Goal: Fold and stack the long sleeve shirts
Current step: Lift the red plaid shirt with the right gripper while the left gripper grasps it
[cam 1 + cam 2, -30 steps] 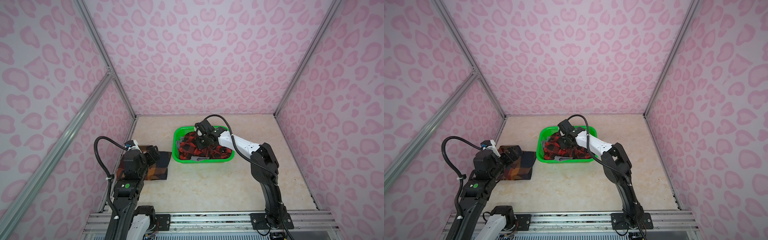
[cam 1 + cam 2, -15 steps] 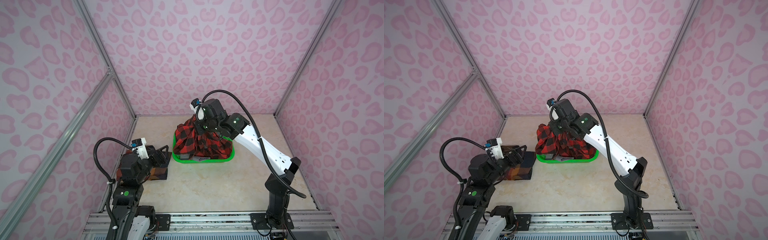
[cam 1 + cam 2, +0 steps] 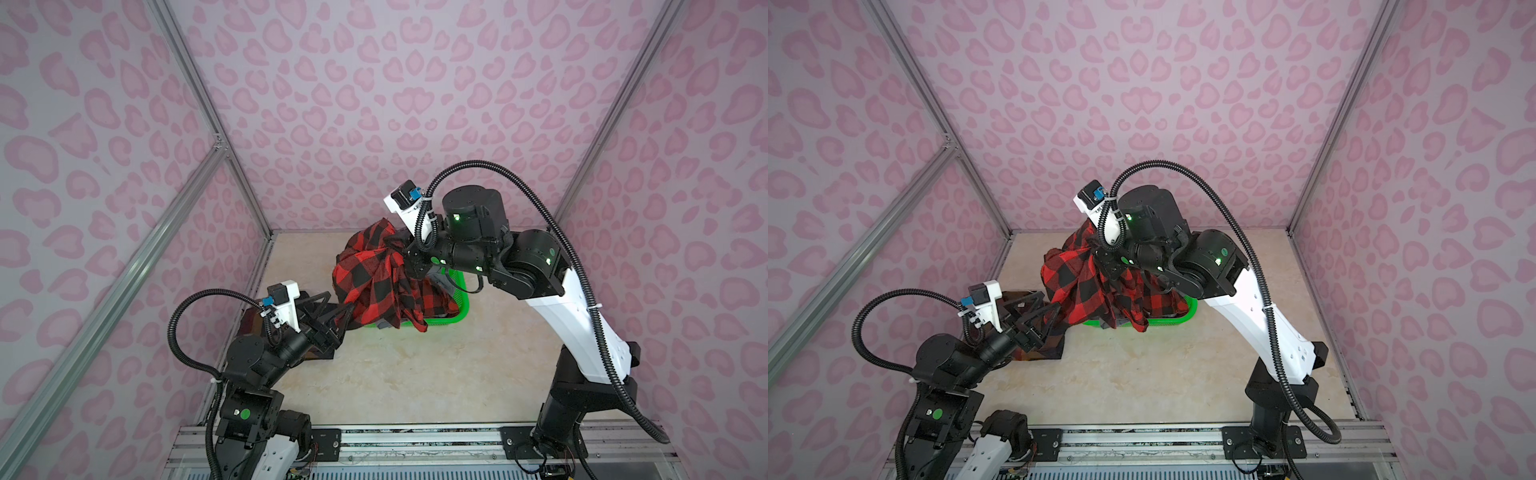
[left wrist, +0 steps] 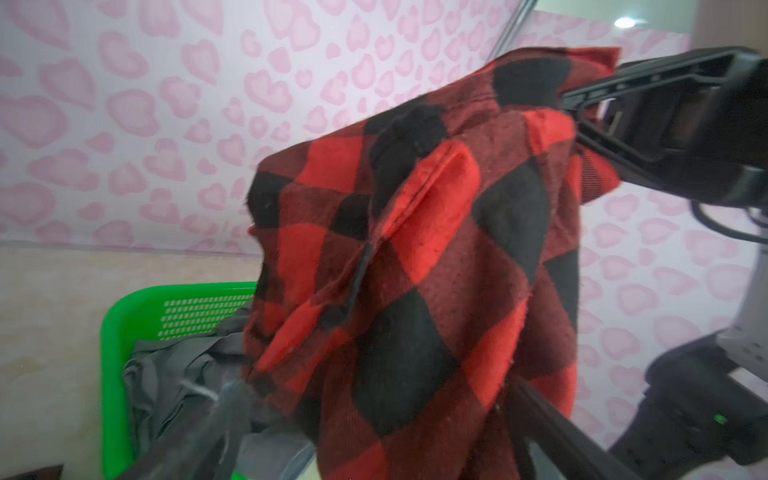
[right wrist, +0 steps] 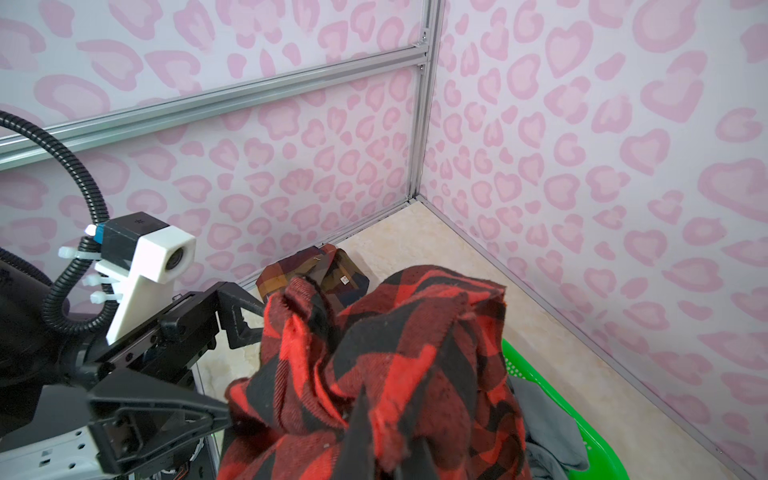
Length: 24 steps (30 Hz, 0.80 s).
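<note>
Red-and-black flannel (image 3: 374, 274) hangs above the green basket (image 3: 460, 297), pinched tight in my right claw (image 3: 406, 258) so it drapes loose, and my left claw (image 3: 341, 302) sits wide apart beside its hanging edge, probably to catch a corner.

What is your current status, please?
Right gripper shut on red-and-black flannel, hanging over green basket. Left gripper open beside its edge. Grey shirt in basket. No obstruction seen.

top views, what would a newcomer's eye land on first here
The red-and-black flannel, hanging bunched from the shut right gripper above the green basket. Next, the open left gripper reaching at its lower edge, with a folded plaid shirt by the left wall.
</note>
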{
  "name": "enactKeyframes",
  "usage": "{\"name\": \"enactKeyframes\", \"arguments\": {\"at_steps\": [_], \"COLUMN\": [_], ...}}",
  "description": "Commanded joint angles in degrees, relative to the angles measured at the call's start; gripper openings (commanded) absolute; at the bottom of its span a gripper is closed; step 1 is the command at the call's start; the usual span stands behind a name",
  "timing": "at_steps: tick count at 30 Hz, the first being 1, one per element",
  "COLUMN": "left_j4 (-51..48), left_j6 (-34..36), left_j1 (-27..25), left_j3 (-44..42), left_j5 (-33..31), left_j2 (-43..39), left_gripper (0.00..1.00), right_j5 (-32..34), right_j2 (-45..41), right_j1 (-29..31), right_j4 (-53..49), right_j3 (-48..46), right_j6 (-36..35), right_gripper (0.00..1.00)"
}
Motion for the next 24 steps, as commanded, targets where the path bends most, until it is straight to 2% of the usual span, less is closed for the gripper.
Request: {"name": "enactKeyframes", "arguments": {"at_steps": [1,6,10,13,16,17,18,19,20,24], "left_j4": [4.74,4.02,3.10,3.35,3.28,2.95,2.50,2.07,1.53,0.94], "left_j6": [0.00,-0.17,0.12,0.28,0.28,0.33,0.45,0.39,0.16,-1.41], "left_j1": [-1.49,-1.79,-2.14,-2.29,-2.57,-2.62,-2.59,-2.59,-2.63,-2.63], "left_j3": [-0.33,-1.21,-0.59,-0.20,0.50,0.80,1.16,1.44,1.77,2.76], "left_j5": [2.47,6.32,7.55,8.65,9.14,9.16,8.87,8.21,7.10,-0.02], "left_j2": [-1.03,-0.33,1.80,3.07,4.19,4.42,4.65,4.48,4.12,0.62], "left_gripper": [0.97,0.99,0.89,0.73,0.53,0.40,0.19,0.08,0.04,0.04], "right_j5": [-2.98,-2.84,-4.13,-3.86,-3.83,-3.93,-3.66,-3.34,-3.27,-1.19], "right_j2": [-0.66,-2.41,-2.34,-2.46,-2.71,-2.91,-3.23,-3.69,-4.19,-6.77], "right_j1": [1.25,4.33,6.21,8.61,9.54,9.71,9.68,9.69,9.68,9.57], "right_j4": [0.91,2.53,2.64,2.56,2.49,2.60,3.06,3.67,4.38,8.17], "right_j3": [-0.40,-4.30,-4.40,-4.77,-5.43,-6.02,-6.94,-8.12,-9.43,-15.56], "right_j6": [-1.04,-2.77,-3.34,-4.78,-5.42,-5.44,-5.28,-5.01,-4.89,-3.57], "right_gripper": [0.00,0.00,0.00,0.00,0.00,0.00,0.00,0.00,0.00,0.00]}}
